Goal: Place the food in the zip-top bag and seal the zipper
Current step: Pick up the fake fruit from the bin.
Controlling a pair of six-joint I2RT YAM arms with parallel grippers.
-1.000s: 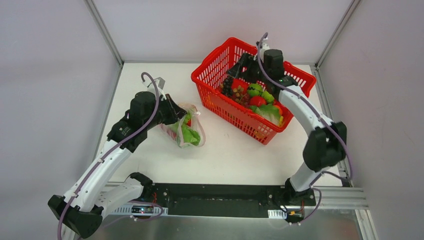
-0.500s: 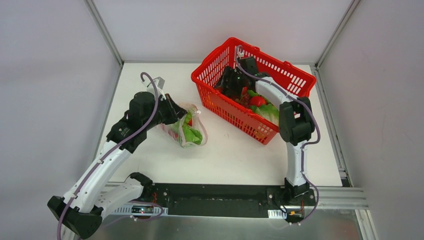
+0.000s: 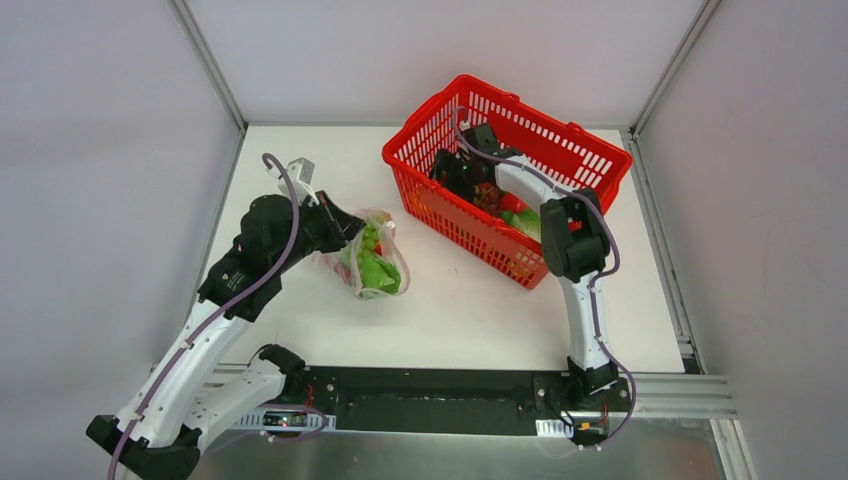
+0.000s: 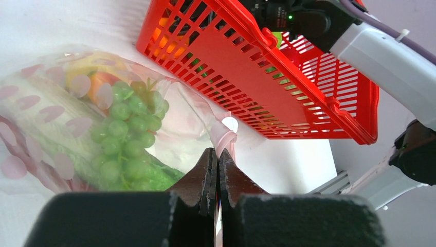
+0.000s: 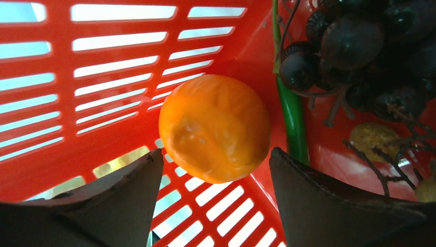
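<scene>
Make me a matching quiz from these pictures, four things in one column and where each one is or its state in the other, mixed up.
1 round orange fruit
2 green grape bunch
3 dark purple grape bunch
4 left gripper

A inside the clear plastic bag
B shut on the bag's pink strip
C between the open fingers of the right gripper
D in the red plastic basket, outside those fingers

Pairs: 1-C, 2-A, 3-D, 4-B
</scene>
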